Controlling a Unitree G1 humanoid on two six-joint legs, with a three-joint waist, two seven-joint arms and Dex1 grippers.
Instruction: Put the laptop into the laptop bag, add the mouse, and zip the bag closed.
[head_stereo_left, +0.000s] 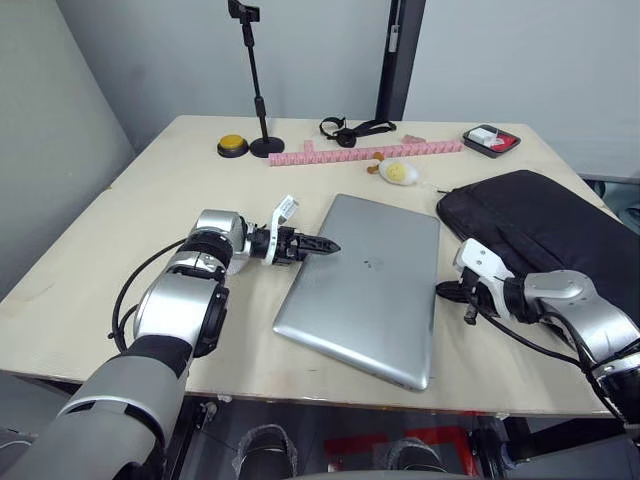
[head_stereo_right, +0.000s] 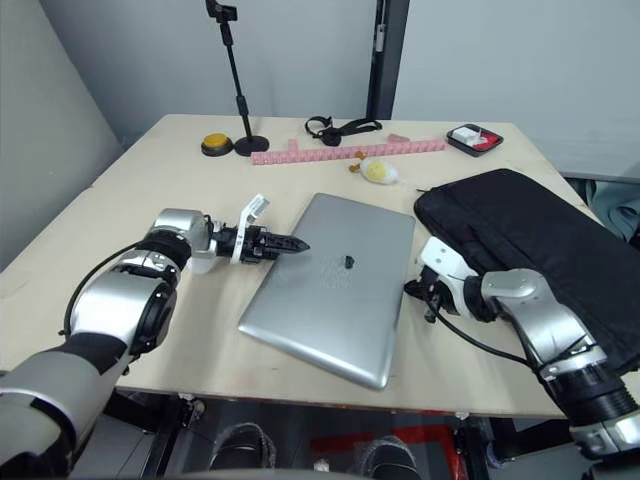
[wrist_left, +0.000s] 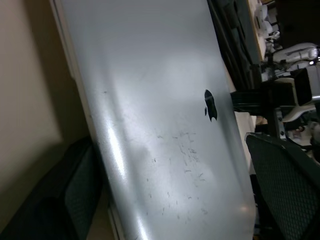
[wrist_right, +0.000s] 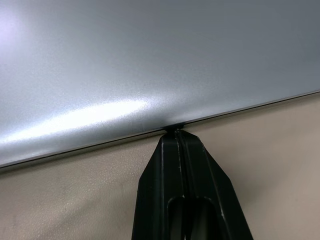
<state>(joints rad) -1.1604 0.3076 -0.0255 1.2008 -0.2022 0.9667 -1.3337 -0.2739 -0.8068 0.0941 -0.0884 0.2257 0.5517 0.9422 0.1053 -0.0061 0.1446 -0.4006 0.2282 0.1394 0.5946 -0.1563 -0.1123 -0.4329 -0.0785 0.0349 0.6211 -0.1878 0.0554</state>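
Left eye view: a closed laptop (head_stereo_left: 366, 286) lies flat on a pale desk (head_stereo_left: 150, 210), between two end effectors.

The laptop bag (head_stereo_left: 545, 225) lies just right of it, partly cut off. The laptop looks stiff, heavyish and slippery (best gripped at its thin edges). The left end effector (head_stereo_left: 322, 244) is open at its left edge; the right end effector (wrist_right: 173, 134), clenched, touches the right edge. No mouse can be made out.

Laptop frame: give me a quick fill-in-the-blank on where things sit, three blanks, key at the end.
1. The laptop lies closed on the table, between the two ____.
2. The right hand has its shut fingertips at the laptop's ____.
3. The laptop bag lies on the laptop's ____ side.

Missing words: hands; edge; right
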